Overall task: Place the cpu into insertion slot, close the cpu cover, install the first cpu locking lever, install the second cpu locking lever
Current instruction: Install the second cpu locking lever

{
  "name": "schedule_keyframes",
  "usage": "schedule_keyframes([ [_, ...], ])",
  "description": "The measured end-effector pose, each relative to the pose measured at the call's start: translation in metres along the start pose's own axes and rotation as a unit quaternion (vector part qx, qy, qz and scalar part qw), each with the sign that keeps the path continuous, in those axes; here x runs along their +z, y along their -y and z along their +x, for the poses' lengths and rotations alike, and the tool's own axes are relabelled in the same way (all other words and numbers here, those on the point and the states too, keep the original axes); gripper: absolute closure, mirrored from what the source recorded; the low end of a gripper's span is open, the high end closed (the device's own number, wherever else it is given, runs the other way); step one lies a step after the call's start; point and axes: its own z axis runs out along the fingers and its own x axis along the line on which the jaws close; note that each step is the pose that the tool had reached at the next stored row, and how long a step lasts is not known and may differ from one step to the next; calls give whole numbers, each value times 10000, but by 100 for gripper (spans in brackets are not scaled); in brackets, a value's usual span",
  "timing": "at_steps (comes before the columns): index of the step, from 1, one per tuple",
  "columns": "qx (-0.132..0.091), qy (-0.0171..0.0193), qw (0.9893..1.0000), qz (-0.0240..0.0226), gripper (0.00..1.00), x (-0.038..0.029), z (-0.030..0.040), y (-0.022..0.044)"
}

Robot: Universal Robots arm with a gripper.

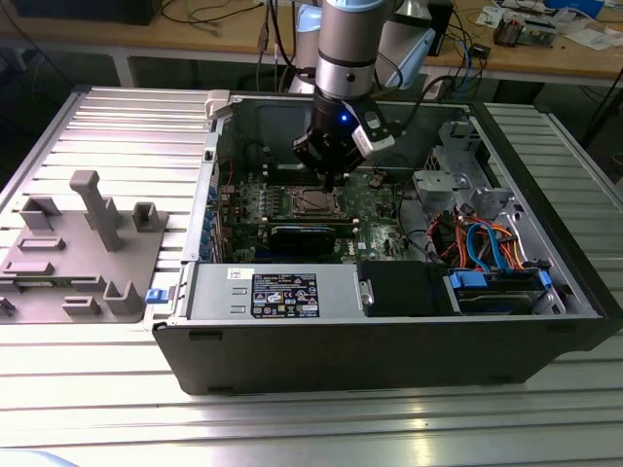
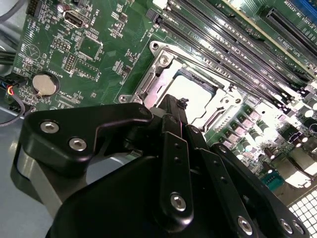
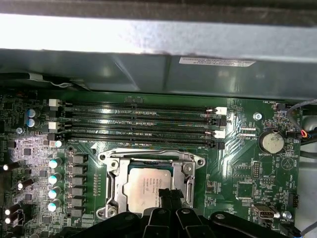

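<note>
Tool (image 3: 171, 194) closed, fingertips pinched to one narrow tip with nothing seen between them, likely for pressing rather than grasping. Poised right at the near edge of the cpu (image 3: 143, 184), contact not clear. Cpu seated flat in the insertion slot (image 3: 102, 157), silver top showing through the window of the cpu cover (image 3: 115, 186), apparently lying down around it. Just beyond, long memory slots (image 3: 138, 124) on the green board (image 3: 237, 173). All inside the open computer case (image 1: 389, 360) on the ribbed tabletop (image 1: 97, 389).
</note>
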Motion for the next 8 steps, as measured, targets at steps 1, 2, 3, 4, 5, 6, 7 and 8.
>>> schedule_keyframes([
  [1, 0, 0, 10000, 0, 89, 0, 0, 0],
  [2, 0, 0, 10000, 0, 89, 0, 0, 0],
  [3, 0, 0, 10000, 0, 89, 0, 0, 2],
  [4, 0, 0, 10000, 0, 89, 0, 0, 3],
  [5, 0, 0, 10000, 0, 89, 0, 0, 7],
  [6, 0, 0, 10000, 0, 89, 0, 0, 9],
  [7, -1, 0, 10000, 0, 89, 0, 0, 15],
  [8, -1, 0, 10000, 0, 89, 1, 1, 22],
])
